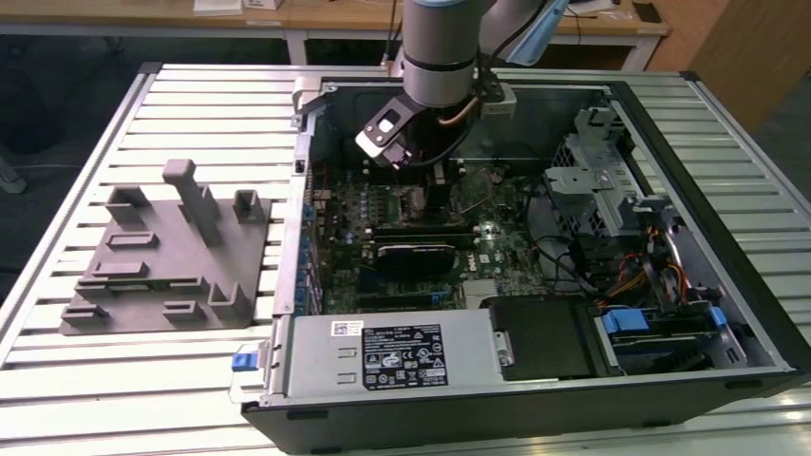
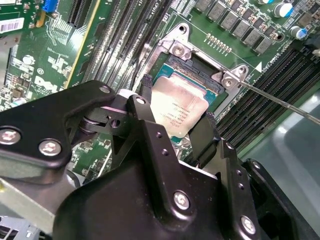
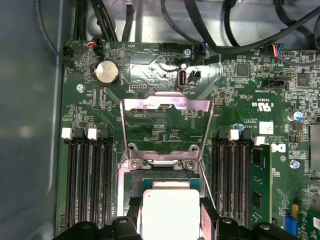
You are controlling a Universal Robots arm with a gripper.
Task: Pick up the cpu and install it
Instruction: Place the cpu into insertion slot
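Table [image 1: 114, 380]: a metal table with long slats, under everything.
Computer case [image 1: 507, 423]: lies open on the table, its black wall nearest.
Power supply [image 1: 380, 351]: a silver box with a sticker, just behind the near wall of the case.
Grey plastic fixture [image 1: 159, 252]: on the table to the exterior view's left, beside the case but apart from it.
Motherboard [image 1: 500, 252]: a green board flat on the case floor, past the power supply.
Gripper [image 2: 177, 105]: low over the far part of the board. Its two black fingers [image 2: 145, 92] are part way open, one against each side of the cpu, pinching it.
Cpu [image 2: 179, 112]: a silver square between the fingers, right at the open socket [image 3: 160, 162]. I cannot tell if it sits all the way down.
Socket lid [image 3: 167, 103]: a metal frame, flipped up just past the socket.
Coin battery [image 3: 107, 73]: round and silver, farther along the board.
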